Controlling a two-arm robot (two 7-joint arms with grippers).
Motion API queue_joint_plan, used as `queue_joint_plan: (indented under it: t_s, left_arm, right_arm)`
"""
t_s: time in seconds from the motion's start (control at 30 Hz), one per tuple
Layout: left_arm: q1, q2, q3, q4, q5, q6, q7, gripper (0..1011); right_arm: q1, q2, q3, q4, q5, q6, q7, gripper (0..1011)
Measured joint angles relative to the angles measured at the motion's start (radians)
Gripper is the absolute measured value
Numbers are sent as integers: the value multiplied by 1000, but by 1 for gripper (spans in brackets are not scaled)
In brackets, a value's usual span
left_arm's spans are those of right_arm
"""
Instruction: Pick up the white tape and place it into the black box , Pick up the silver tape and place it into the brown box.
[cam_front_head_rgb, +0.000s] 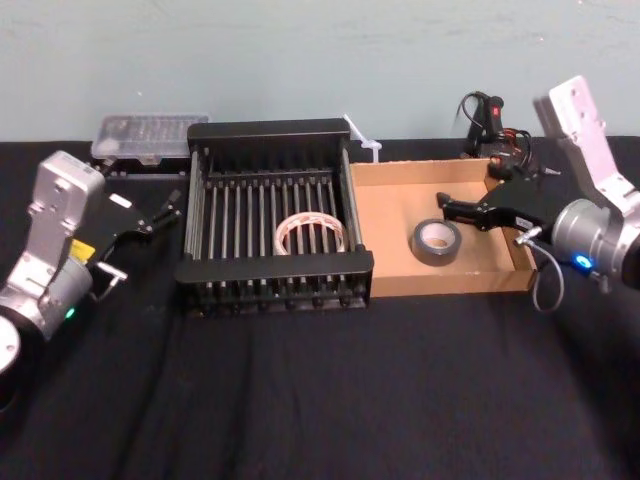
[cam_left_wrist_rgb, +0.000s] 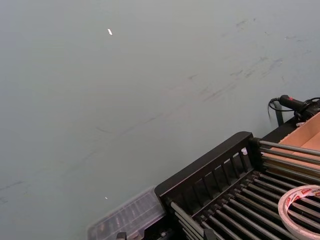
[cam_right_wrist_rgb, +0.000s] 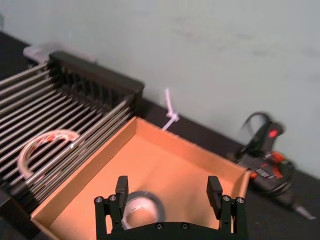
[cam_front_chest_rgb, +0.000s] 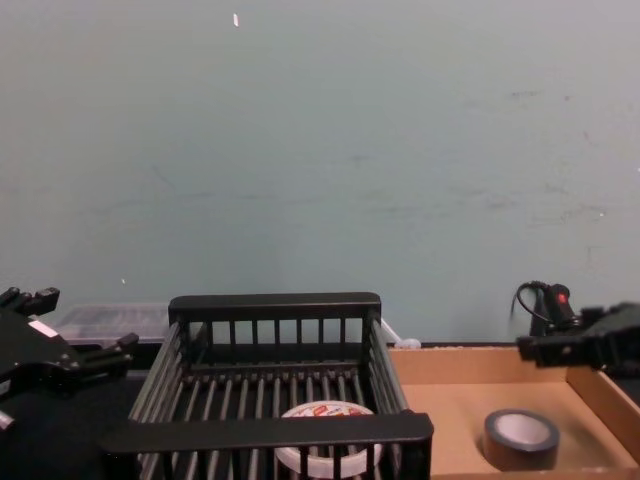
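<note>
While both tapes are lying boxed, work is looking finished.
Released right gripper (cam_front_head_rgb: 447, 211) is hovering over silver tape (cam_front_head_rgb: 436, 241), brown box (cam_front_head_rgb: 392, 225); released left gripper (cam_front_head_rgb: 158, 215) is idling beside white tape (cam_front_head_rgb: 311, 232), black box (cam_front_head_rgb: 270, 131).

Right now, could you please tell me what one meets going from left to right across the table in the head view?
The left claw → black box → white tape inside it → brown box → silver tape inside it. The right claw overlaps that tape, so I leave it unplaced.
</note>
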Motion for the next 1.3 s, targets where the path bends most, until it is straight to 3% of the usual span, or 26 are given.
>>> queue_joint_plan:
  t_s: [0.37,0.67,1.0,1.3]
  left_arm:
    - [0,0,0,0,0,0,0,1001]
    - [0,0,0,0,0,0,0,1001]
    - [0,0,0,0,0,0,0,1001]
    - [0,0,0,0,0,0,0,1001]
  right_arm:
    - [-187,2,73,-164,-109,-140,-178,1002]
    - [-307,-14,82,-208,-235,-265,-303,1002]
    - [-339,-43,101,-187,-293,-312,-341,1002]
    - [-340,-45,102,-185,-297,-313,-344,1002]
